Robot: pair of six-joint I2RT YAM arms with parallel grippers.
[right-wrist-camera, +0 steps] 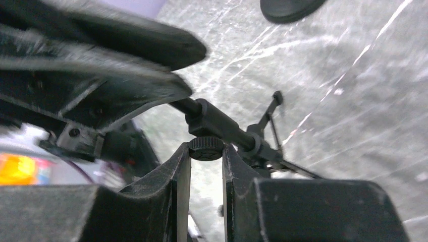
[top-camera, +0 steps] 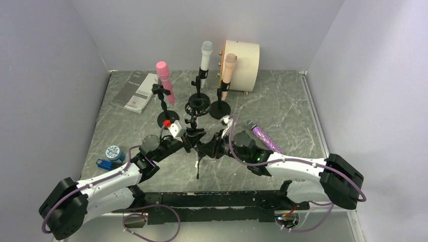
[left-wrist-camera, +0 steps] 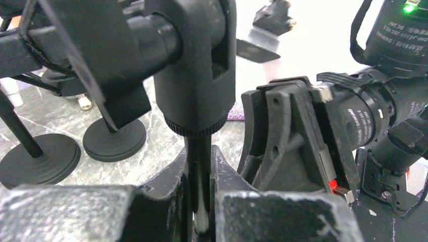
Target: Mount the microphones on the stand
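**A:** What have your two grippers got hold of?

**B:** Your left gripper [left-wrist-camera: 200,194] is closed all the way on the thin black rod [left-wrist-camera: 198,156] of the small stand [top-camera: 194,132]. The rod runs upright between its fingers [left-wrist-camera: 169,189]. Your right gripper [right-wrist-camera: 206,169] is narrow. Its tips sit against both sides of a little ridged knob [right-wrist-camera: 206,148] on the same stand, so it is pinching that knob.

**A:** Where do the arms meet?

**B:** At the middle of the table [top-camera: 282,106], over the small stand. They come in from either side, and the two grippers are just beside each other.

**A:** And your microphones?

**B:** Three are up in clips on round-footed stands [top-camera: 220,109] at the back. The pink microphone [top-camera: 165,80] is on the left and leans a little. The white microphone [top-camera: 206,56] stands upright in the middle, and the peach microphone [top-camera: 228,69] is just to its right. The purple microphone [top-camera: 266,137] is in no clip. It lies flat on the table just beyond your right arm, with its silver head pointing toward the small stand.

**A:** What else is on the table?

**B:** A grey booklet [top-camera: 136,91] lies at the back left near the pink one. A round cream case [top-camera: 243,64] stands against the back wall, behind the peach one.
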